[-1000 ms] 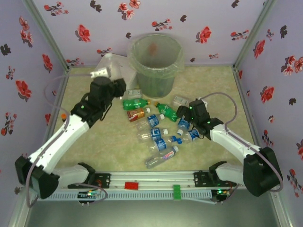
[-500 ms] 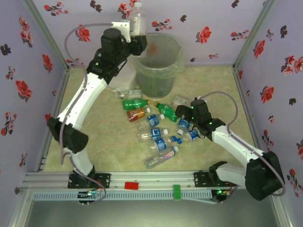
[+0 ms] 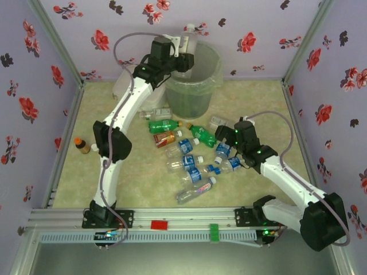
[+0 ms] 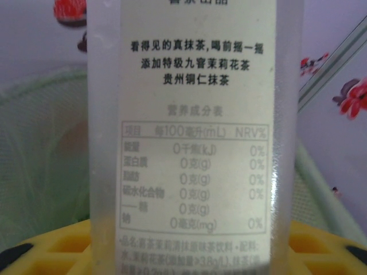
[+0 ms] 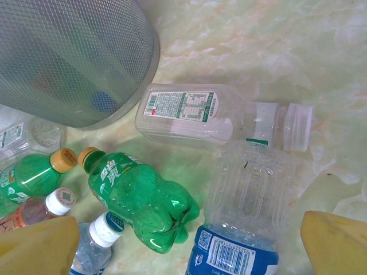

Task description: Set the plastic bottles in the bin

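Top external view has the left hand (image 3: 182, 50) raised beside the rim of the bin (image 3: 192, 97), clamped on a clear bottle (image 3: 188, 40) with a pale label, held upright. In the left wrist view that bottle (image 4: 192, 143) stands between the yellow fingers (image 4: 57, 249). The other bottles lie on their sides in a loose cluster on the worktop (image 3: 132, 177), between the bin and the arm bases.

I count about eleven lying there: two green (image 3: 162, 124), one orange-red (image 3: 164, 137), two clear with white labels (image 3: 156, 113), and about six with blue labels (image 3: 184, 162), though these overlap and the count is unsure. One small brown bottle (image 3: 82, 144) stands well apart at the left.

The right hand (image 5: 186, 246) hovers with its fingers spread wide above a ribbed blue-labelled bottle (image 5: 246, 200).

These look empty, so probably very light, with thin walls that dent under a squeeze. Smooth and round, they could roll or slip away. A hold across the middle of the body seems best, with the fingers closing on both sides of the bottle.
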`<action>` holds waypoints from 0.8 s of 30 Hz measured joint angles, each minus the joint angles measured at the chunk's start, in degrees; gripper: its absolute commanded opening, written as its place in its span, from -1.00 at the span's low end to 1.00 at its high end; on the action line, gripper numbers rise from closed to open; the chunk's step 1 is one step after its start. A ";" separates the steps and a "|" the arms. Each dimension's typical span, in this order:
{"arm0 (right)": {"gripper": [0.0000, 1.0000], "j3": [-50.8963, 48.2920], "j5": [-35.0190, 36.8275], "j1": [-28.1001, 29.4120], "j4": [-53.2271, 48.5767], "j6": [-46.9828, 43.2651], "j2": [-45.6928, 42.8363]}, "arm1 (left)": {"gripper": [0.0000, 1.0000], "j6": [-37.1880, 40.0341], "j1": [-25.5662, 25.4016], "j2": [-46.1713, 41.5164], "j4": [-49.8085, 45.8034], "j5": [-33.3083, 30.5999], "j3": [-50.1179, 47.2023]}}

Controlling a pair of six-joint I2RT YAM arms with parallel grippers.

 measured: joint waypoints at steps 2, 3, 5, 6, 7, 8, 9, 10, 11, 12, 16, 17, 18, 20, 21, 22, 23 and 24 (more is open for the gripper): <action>0.99 0.00 0.00 0.00 0.00 0.00 0.00 | 0.24 0.00 0.00 0.83 -1.11 0.17 0.00; 0.99 -0.02 -0.02 0.00 -0.02 0.00 0.00 | 0.52 0.17 0.00 1.09 -1.44 0.24 0.00; 0.99 -0.02 -0.02 0.00 0.00 0.00 0.00 | 0.85 0.31 0.00 1.18 -1.62 0.33 0.00; 0.99 -0.02 -0.02 0.00 0.00 0.00 0.00 | 0.97 0.20 0.00 1.18 -1.38 0.33 0.02; 0.99 -0.02 -0.02 0.00 0.00 0.02 0.00 | 1.00 0.31 0.00 1.18 -1.22 0.33 0.22; 0.99 -0.02 -0.02 0.00 0.00 0.00 0.00 | 1.00 0.17 0.00 1.18 -0.87 0.35 0.33; 0.99 -0.02 -0.02 0.00 0.00 0.00 0.00 | 1.00 0.20 0.00 1.18 -0.70 0.35 0.39; 0.99 -0.02 -0.02 0.00 0.00 0.02 0.00 | 1.00 0.20 0.00 1.18 -0.46 0.35 0.42; 0.99 -0.02 -0.02 0.00 0.00 0.02 0.00 | 1.00 0.20 0.00 1.18 -0.17 0.35 0.42; 0.99 -0.02 -0.02 0.00 0.00 0.02 0.00 | 1.00 0.20 0.00 1.18 0.11 0.35 0.42; 0.99 -0.02 -0.02 0.00 0.00 0.02 0.00 | 0.99 0.44 0.00 1.11 1.36 0.35 0.28; 0.99 -0.02 -0.02 0.00 0.00 0.02 0.00 | 1.00 0.68 0.00 1.01 1.64 0.35 0.15; 0.99 -0.02 -0.02 0.00 0.00 0.02 0.00 | 0.99 0.96 -0.02 0.70 2.03 0.35 -0.39; 0.99 -0.02 -0.02 0.00 0.02 0.02 0.00 | 1.00 1.64 -0.17 -0.57 2.73 0.35 -2.64; 0.99 -0.02 -0.02 0.00 0.02 0.02 0.00 | 0.99 2.10 -0.35 -1.70 3.15 0.33 -4.59; 0.99 -0.02 -0.02 0.00 0.02 0.02 0.00 | 1.00 2.47 -0.42 -2.91 3.67 0.35 -6.67; 0.99 -0.02 -0.02 0.00 0.02 0.00 0.00 | 1.00 2.86 -0.57 -4.94 4.92 0.31 -10.21; 0.99 -0.02 -0.02 0.00 0.00 0.02 0.00 | 1.00 3.48 -0.76 -7.34 6.54 0.28 -14.40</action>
